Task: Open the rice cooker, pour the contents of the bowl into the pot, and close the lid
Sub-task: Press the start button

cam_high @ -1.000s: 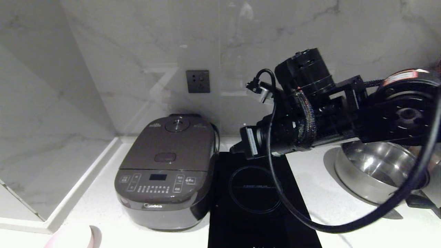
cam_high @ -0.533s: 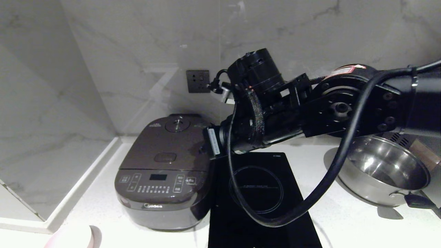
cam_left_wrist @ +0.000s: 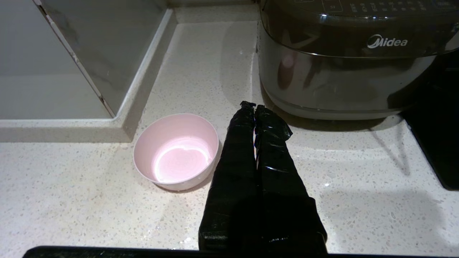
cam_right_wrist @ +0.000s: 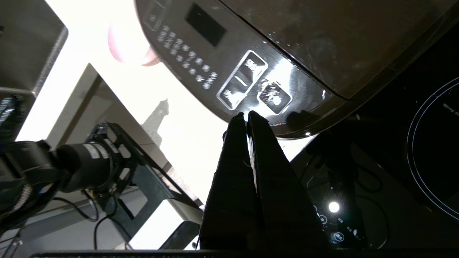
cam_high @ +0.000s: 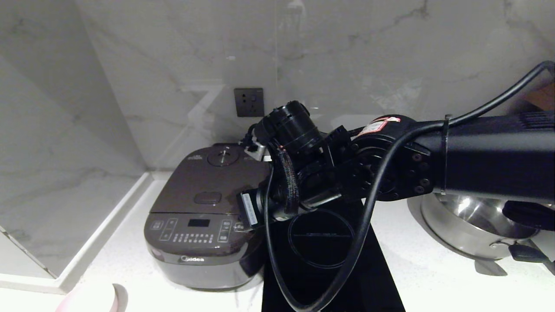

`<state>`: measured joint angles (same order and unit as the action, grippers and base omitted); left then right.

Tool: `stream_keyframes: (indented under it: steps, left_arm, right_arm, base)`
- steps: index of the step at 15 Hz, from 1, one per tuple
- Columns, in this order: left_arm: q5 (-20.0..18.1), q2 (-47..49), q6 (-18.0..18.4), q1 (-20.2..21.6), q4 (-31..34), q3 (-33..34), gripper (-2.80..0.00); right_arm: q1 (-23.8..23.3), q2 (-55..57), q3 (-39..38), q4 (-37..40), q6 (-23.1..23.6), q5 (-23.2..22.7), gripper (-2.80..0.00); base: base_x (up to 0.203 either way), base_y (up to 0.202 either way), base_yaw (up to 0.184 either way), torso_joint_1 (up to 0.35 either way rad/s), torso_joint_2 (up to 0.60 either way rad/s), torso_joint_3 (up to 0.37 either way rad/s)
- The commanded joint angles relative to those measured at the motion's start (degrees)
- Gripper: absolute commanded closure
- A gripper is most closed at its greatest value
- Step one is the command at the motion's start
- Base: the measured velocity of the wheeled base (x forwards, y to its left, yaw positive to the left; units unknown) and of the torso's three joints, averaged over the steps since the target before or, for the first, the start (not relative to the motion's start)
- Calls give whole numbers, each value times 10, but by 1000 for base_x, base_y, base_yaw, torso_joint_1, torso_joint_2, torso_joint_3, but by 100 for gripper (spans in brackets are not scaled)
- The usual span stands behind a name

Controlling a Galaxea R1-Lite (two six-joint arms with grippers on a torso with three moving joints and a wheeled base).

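Observation:
The dark grey-brown rice cooker (cam_high: 204, 216) stands in the counter's corner with its lid (cam_high: 212, 182) down, so the pot is hidden. The pale pink bowl (cam_left_wrist: 175, 150) sits on the counter in front of the cooker, toward its left; only its rim (cam_high: 93, 299) shows in the head view. My left gripper (cam_left_wrist: 254, 106) is shut and empty, low over the counter just right of the bowl. My right arm (cam_high: 347, 173) reaches across the hob. Its gripper (cam_right_wrist: 246, 115) is shut and empty, with its tips just above the right end of the cooker's button panel (cam_right_wrist: 247, 82).
A black induction hob (cam_high: 321, 242) lies right of the cooker, touching its side. A shiny steel pan (cam_high: 472, 221) stands at the far right under my right arm. Marble walls with a socket (cam_high: 249, 102) close the back, and a raised ledge (cam_high: 99, 234) runs along the left.
My right arm has swung left and down, from above the hob's far edge to the cooker's front right corner. The cooker, bowl and left gripper have not moved.

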<state>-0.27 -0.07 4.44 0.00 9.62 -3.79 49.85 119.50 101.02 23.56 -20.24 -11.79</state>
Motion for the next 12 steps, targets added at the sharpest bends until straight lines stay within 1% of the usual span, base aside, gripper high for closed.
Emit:
stream_keyframes:
  steps: [1, 12]
  left_arm:
    - [-1, 0, 0, 0, 0, 0, 0]
    - [0, 0, -6, 0, 0, 0, 0]
  right_arm:
    - [-4, 15, 0, 0, -1, -2, 0]
    - [-5, 52, 21, -4, 0, -4, 0]
  base:
    - [0, 0, 0, 0, 0, 0]
    - [0, 0, 0, 0, 0, 0]
